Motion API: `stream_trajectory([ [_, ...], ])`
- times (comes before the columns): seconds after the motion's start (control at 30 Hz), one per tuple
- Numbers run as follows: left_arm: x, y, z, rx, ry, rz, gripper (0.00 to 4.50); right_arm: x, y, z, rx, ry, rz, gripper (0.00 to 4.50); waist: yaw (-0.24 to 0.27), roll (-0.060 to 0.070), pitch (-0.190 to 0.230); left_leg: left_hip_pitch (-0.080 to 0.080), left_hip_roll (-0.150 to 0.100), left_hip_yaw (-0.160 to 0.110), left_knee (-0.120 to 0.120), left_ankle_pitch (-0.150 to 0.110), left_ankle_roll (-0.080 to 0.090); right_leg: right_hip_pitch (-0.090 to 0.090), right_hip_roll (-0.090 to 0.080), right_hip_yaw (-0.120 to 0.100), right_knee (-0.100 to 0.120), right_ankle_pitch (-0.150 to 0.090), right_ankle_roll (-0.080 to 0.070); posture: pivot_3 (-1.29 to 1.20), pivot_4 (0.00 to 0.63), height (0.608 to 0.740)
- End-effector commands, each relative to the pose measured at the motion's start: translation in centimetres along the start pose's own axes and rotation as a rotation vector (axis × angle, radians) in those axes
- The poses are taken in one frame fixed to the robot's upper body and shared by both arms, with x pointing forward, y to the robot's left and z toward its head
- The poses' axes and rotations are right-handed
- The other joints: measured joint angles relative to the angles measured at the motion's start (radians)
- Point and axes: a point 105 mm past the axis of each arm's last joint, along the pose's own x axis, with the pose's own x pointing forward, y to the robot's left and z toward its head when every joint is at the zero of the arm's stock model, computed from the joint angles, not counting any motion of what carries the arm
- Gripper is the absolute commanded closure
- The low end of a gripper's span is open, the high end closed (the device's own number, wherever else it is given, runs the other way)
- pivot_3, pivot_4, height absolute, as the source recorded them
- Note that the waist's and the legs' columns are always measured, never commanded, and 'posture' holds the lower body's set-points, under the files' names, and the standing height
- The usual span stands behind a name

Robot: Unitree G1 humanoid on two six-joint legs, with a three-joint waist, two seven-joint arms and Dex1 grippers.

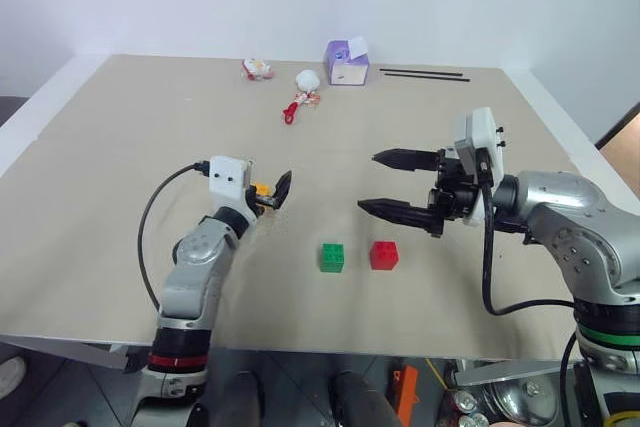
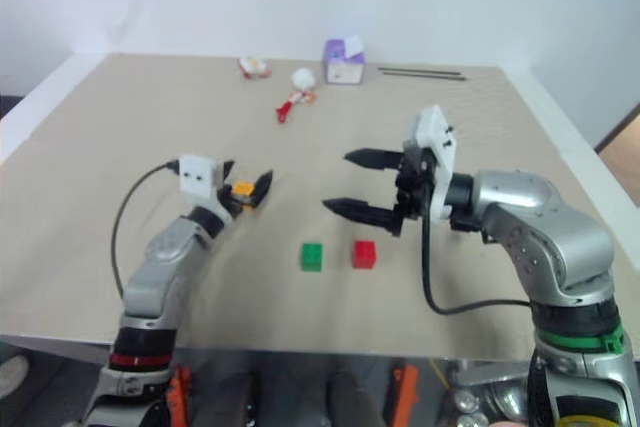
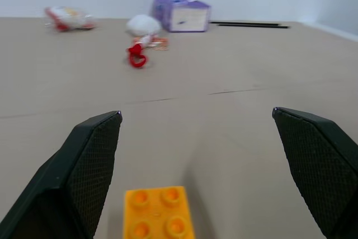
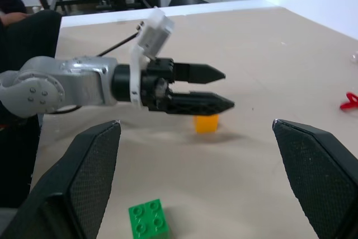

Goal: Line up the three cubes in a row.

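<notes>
A tan table (image 1: 100, 147) stands against a white wall, with a purple-and-white box (image 1: 346, 63), two black sticks (image 1: 424, 74) and three small toys (image 1: 300, 92) far back. Three cubes: the green cube (image 1: 332, 257) and red cube (image 1: 384, 255) sit near each other, and the yellow-orange cube (image 3: 159, 213) rests on the table below the wide-open left gripper (image 2: 245, 187) fingers. The right gripper (image 1: 390, 184) gapes empty above the table.

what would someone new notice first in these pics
Two open grippers are over the tan table: the left gripper above the yellow-orange cube, the right gripper hovering above. Nearer the front edge, the green cube and red cube sit side by side.
</notes>
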Motion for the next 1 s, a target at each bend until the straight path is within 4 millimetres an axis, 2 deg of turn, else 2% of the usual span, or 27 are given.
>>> stream_trajectory([
  [0.03,0.1,0.7,-0.6,0.018,0.023,0.086,0.04,0.0,-0.3,1.3,-0.051,-0.028,0.005,0.0,0.0,0.0,0.0,0.0,0.0,0.0,0.0,0.0,0.0,0.0,0.0,0.0,0.0,0.0,0.0,0.0,0.15,0.74],
  [0.13,0.3,1.3,-1.4,0.019,0.054,0.126,0.04,0.0,-0.4,1.3,-0.054,-0.029,0.007,0.0,0.0,0.0,0.0,0.0,0.0,0.0,-0.001,0.0,0.0,0.0,0.0,0.0,0.0,0.0,0.001,0.0,0.15,0.74],
  [0.4,0.8,0.7,-3.5,0.04,0.135,0.093,0.04,0.0,-0.4,1.4,-0.053,-0.034,0.004,0.0,0.0,0.0,0.0,0.0,0.0,0.0,-0.002,0.0,0.0,-0.001,0.0,0.0,0.0,0.0,0.001,0.0,0.15,0.74],
  [0.5,0.9,0.8,-3.6,0.042,0.135,0.1,0.84,0.0,-0.4,1.4,-0.049,-0.039,-0.001,0.0,0.0,0.0,0.0,0.0,0.0,0.0,-0.002,0.0,0.0,-0.001,0.0,0.0,0.0,0.0,0.001,0.0,0.15,0.74],
  [0.63,1.0,0.5,-3.5,0.051,0.125,0.094,2.28,-0.1,-0.5,1.4,-0.045,-0.04,-0.006,0.0,0.0,0.0,0.0,0.0,0.0,0.0,-0.002,0.0,0.0,0.0,0.0,0.0,0.0,0.0,0.0,0.0,0.15,0.74],
  [0.73,1.0,0.6,-3.5,0.052,0.123,0.098,3.14,-0.1,-0.6,1.3,-0.043,-0.041,-0.007,0.0,0.0,0.0,0.0,0.0,0.0,0.0,-0.002,0.0,0.0,0.0,0.0,0.0,0.0,0.0,0.0,0.0,0.15,0.74],
  [0.87,1.0,0.2,-2.6,0.039,0.084,0.037,3.13,-0.1,-0.4,1.3,-0.039,-0.047,0.005,0.0,0.0,0.0,0.0,0.0,0.0,0.0,-0.002,0.0,0.0,-0.001,0.0,0.0,0.0,0.0,0.001,0.0,0.15,0.74],
  [1.0,0.2,0.1,-0.4,0.037,0.018,-0.221,3.13,-0.4,0.7,0.8,-0.038,-0.019,0.074,0.0,-0.001,0.0,0.0,0.0,0.0,0.0,-0.003,0.0,0.0,-0.001,0.0,0.0,0.0,0.0,0.0,0.0,0.15,0.74],
])
